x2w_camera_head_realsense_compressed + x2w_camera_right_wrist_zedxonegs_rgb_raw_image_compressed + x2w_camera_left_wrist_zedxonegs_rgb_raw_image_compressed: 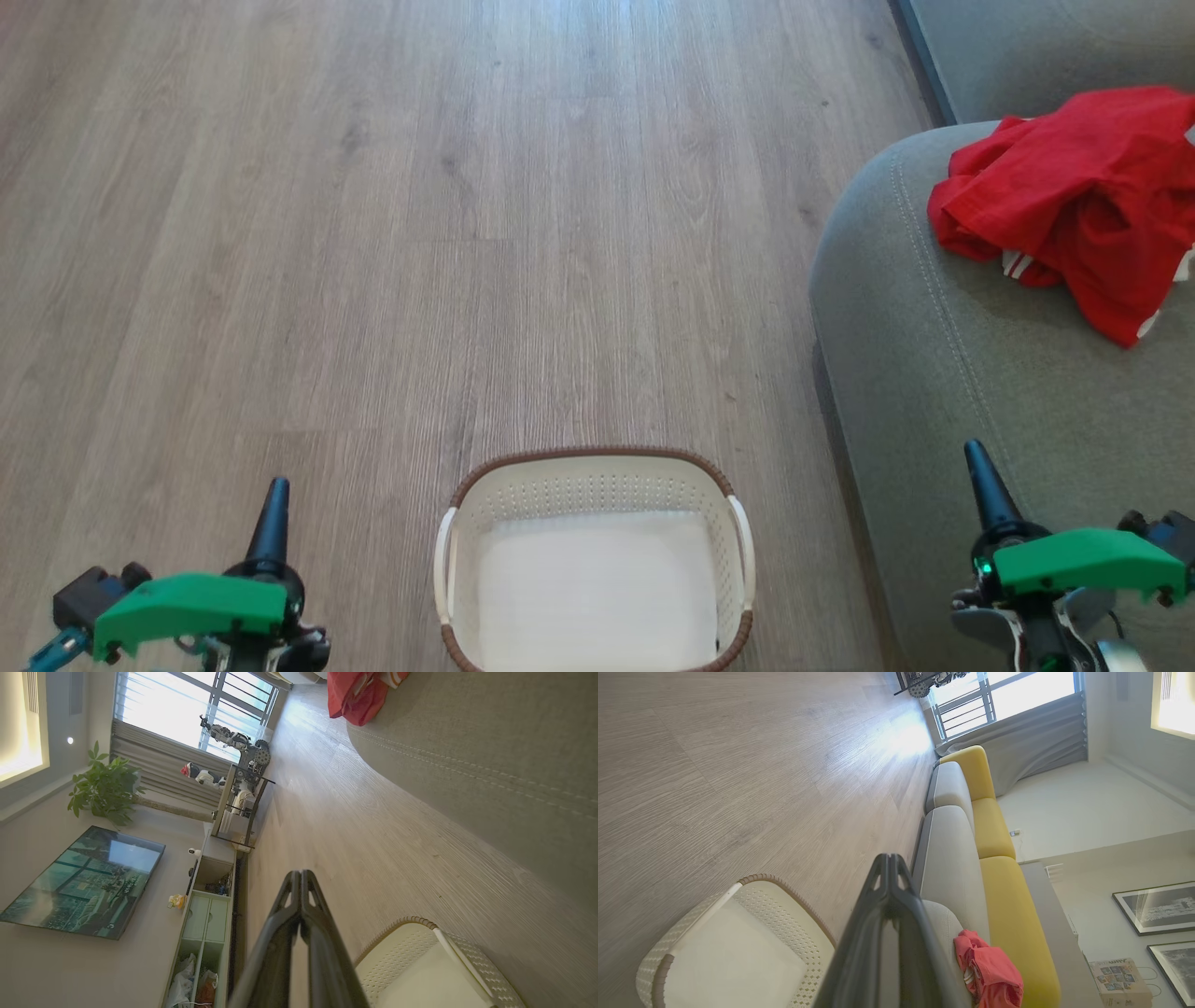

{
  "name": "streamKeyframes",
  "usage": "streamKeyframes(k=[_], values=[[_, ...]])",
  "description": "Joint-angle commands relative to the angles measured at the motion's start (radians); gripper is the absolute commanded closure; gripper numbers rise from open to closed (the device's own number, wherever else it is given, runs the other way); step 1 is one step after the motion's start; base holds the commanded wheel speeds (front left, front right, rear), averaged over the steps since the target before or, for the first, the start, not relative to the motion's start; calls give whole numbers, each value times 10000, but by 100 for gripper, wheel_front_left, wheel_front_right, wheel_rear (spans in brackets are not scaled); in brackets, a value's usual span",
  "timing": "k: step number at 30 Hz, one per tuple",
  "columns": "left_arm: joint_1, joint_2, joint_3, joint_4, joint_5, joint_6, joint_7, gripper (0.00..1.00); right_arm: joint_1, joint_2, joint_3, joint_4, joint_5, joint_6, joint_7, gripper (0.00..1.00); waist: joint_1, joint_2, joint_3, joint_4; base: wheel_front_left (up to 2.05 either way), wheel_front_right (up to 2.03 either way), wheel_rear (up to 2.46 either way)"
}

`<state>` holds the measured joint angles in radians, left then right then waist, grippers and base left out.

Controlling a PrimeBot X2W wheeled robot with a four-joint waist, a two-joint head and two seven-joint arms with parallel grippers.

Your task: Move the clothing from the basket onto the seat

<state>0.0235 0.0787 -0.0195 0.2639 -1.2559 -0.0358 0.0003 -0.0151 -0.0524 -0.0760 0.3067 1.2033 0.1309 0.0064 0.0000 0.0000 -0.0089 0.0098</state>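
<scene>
Sitting on the wood floor (pixel 373 233) btwn both arms, the basket (pixel 597 485), w/ brown rim & white side handles, shows just its plain white bottom inside. Left tool (pixel 271 518): fingers pressed together tip to tip, gripping nothing, seen against the floor left of basket. Right tool (pixel 985 485): same, closed, nothing held, seen against the seat (pixel 934 373) right of basket. Clothing (pixel 1083 187) lies on the seat, well apart from basket & both tools: a red crumpled heap, long axis approx. left-right in head view, one white-striped corner pointing back toward the robot. Basket's near end is cut by the frame, so its long axis is unclear.
</scene>
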Motion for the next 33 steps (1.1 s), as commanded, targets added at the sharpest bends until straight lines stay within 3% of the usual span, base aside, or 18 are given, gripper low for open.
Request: streamKeyframes(k=[1,33], values=[[-607,6,389,-263,-310,-142,132,100,-607,-15,63,-403,360,-1,97,100,0,0,6,-5,0,0,0],[-1280,-224,1231,-189,-3427,-912,1036,100,-912,-3,-334,-610,3902,-2,1004,100,0,0,115,-94,0,0,0]])
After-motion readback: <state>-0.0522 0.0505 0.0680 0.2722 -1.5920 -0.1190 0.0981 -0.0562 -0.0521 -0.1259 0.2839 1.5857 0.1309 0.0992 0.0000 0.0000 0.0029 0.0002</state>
